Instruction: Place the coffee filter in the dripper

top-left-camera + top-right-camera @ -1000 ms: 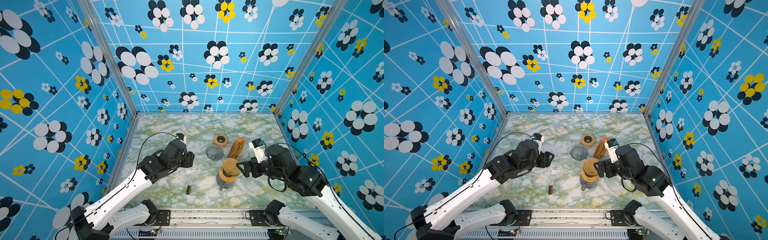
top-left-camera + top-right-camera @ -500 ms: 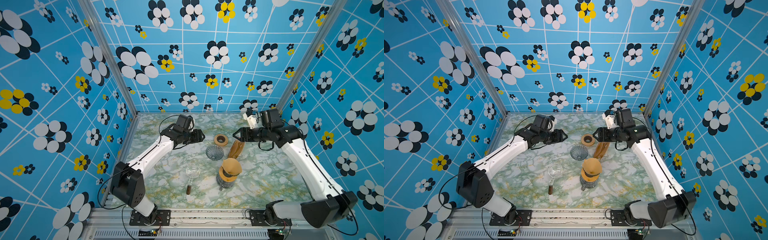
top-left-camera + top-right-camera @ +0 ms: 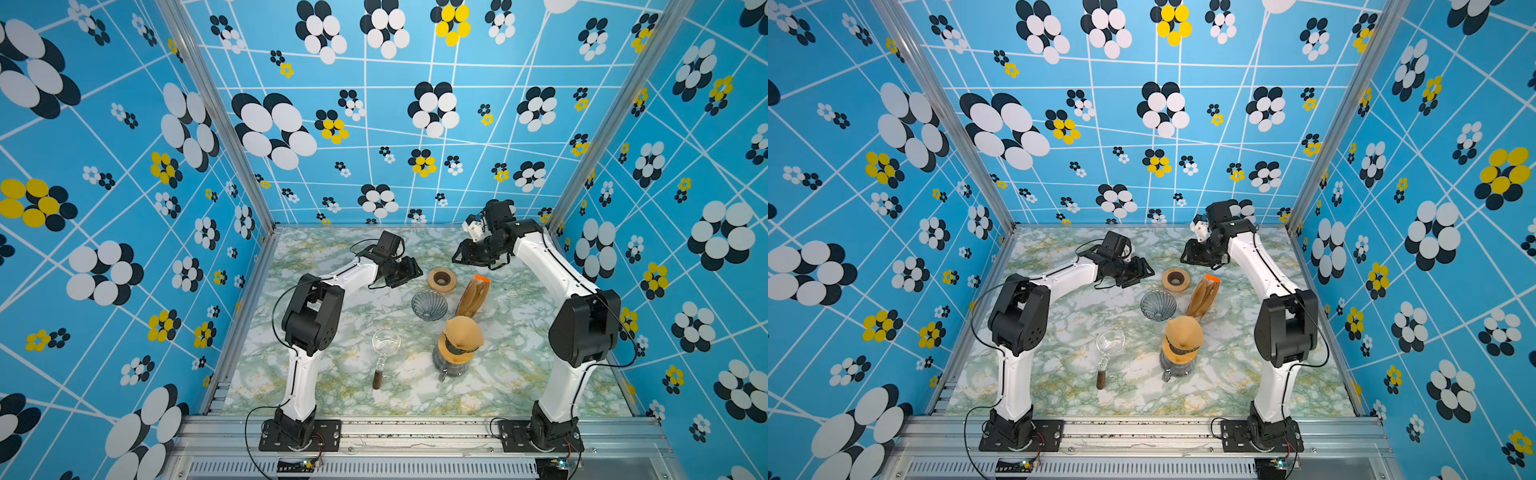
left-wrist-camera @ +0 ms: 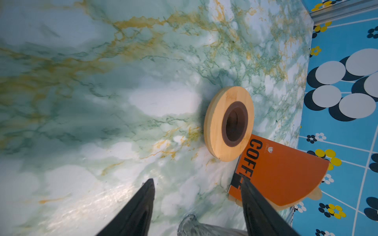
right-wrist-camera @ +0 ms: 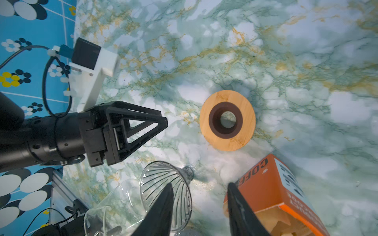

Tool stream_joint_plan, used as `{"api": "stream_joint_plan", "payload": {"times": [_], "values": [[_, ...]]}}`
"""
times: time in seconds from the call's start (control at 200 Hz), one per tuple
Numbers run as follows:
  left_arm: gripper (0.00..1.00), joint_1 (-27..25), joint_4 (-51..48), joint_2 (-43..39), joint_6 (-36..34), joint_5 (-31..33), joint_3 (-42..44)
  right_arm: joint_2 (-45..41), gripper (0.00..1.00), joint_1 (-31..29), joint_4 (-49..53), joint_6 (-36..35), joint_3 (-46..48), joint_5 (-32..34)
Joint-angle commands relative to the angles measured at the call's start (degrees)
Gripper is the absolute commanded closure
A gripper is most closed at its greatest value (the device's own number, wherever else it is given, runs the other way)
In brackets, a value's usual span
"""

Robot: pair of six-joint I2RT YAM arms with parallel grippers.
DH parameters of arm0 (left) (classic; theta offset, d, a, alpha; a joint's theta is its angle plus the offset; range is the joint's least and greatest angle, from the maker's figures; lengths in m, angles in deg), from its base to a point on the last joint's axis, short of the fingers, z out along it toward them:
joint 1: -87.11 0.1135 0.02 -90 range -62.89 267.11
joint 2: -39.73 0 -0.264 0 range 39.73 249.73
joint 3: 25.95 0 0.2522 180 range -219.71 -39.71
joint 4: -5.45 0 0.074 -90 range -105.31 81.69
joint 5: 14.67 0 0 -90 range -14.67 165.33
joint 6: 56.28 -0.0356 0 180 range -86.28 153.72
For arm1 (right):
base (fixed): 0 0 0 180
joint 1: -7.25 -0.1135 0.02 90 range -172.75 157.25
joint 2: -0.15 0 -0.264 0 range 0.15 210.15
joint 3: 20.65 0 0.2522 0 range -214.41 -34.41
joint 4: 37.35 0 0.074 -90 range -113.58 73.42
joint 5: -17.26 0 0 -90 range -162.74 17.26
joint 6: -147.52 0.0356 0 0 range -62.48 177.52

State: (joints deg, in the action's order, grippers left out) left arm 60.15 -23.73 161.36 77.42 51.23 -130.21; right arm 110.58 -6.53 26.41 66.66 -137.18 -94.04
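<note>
In both top views a brown paper coffee filter [image 3: 462, 332] [image 3: 1183, 330] sits on the mouth of a glass carafe [image 3: 453, 363]. The ribbed glass dripper [image 3: 429, 305] [image 3: 1158, 305] lies on its side just behind it. Beyond the dripper, my left gripper [image 3: 409, 270] [image 4: 197, 180] is open with nothing between its fingers. My right gripper [image 3: 461, 255] [image 5: 200, 185] hangs over the back of the table, its jaws apart and holding nothing. In the right wrist view the dripper [image 5: 155, 179] shows behind one of its fingers.
A wooden ring [image 3: 441, 279] [image 4: 229, 123] [image 5: 227, 120] lies flat between the two grippers. Beside it lies an orange filter pack [image 3: 473, 296] [image 4: 282, 173] [image 5: 266, 183]. A glass scoop with a brown handle [image 3: 384, 347] lies front left of the carafe.
Both arms have swung from the front of the table to the back, near the wooden ring. The right gripper has left the filter on the carafe, and its jaws have narrowed.
</note>
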Motion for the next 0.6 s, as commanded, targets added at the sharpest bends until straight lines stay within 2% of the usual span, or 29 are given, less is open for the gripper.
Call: {"api": "stream_joint_plan", "payload": {"times": [0.0,0.32,0.595], "values": [[0.32,-0.1,2.9,2.4,2.6,-1.1,-3.1,4.1,0.58,0.4,3.5,-0.2,-3.6,3.1],[0.32,-1.4,6.1,8.7,6.0,-2.7,-6.8,16.5,0.67,0.3,8.1,2.1,-13.5,6.9],[0.31,-2.0,7.2,11.8,7.4,-3.3,-8.3,22.2,0.73,-0.4,10.4,2.8,-18.3,8.8]]}}
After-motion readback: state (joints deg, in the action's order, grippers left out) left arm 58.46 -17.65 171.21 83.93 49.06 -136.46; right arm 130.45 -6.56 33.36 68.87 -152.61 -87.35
